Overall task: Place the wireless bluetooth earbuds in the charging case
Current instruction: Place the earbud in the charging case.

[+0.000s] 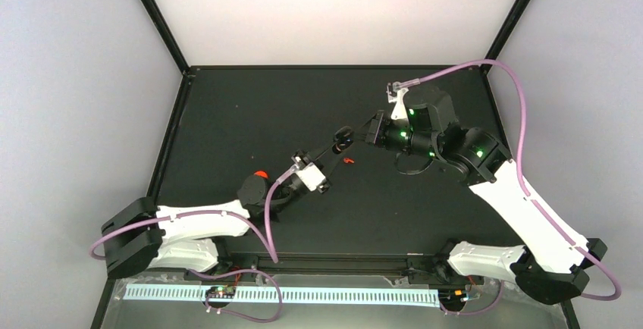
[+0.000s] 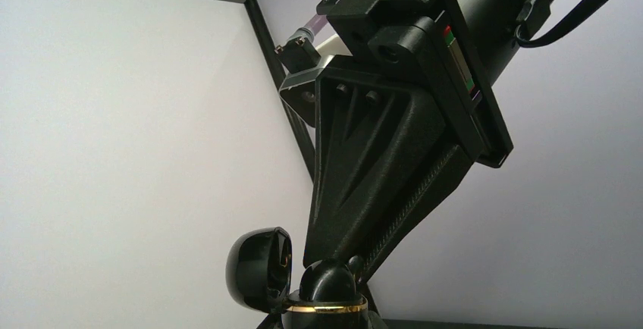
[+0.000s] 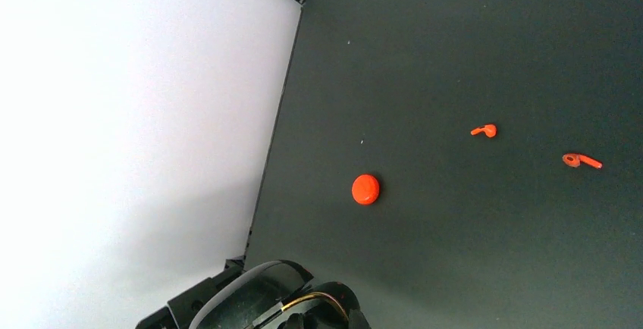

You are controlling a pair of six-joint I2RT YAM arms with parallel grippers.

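Both grippers stood almost tip to tip over the middle of the table [image 1: 227,117], the left gripper [image 1: 336,147] reaching from the near left and the right gripper [image 1: 361,133] pointing in from the far right. How far either was open could not be told, since neither wrist view showed its own fingers plainly. Between them sat a glossy black case [image 2: 261,268] with a gold rim and its hinged lid open, touching the tip of the right gripper. Which gripper carried it was unclear.

The round red disc [image 3: 365,189] lay flat on the table, close to the left arm [image 1: 201,221] and well apart from both grippers. The red earbuds [image 3: 484,130] lay loose on the table, with the farther earbud [image 3: 581,161] apart from its mate. Neither was in the case or in a gripper.

The crowding looked like the main risk. With the fingers so close, a small misjudged move could knock them together or jar the black case loose, and it could fall near the earbuds and scatter them. The earbuds were tiny and curved, so a pinch slightly off centre would probably flick one away. The disc looked light and would likely skid if pushed from one side. A swing of the left arm could also nudge it.
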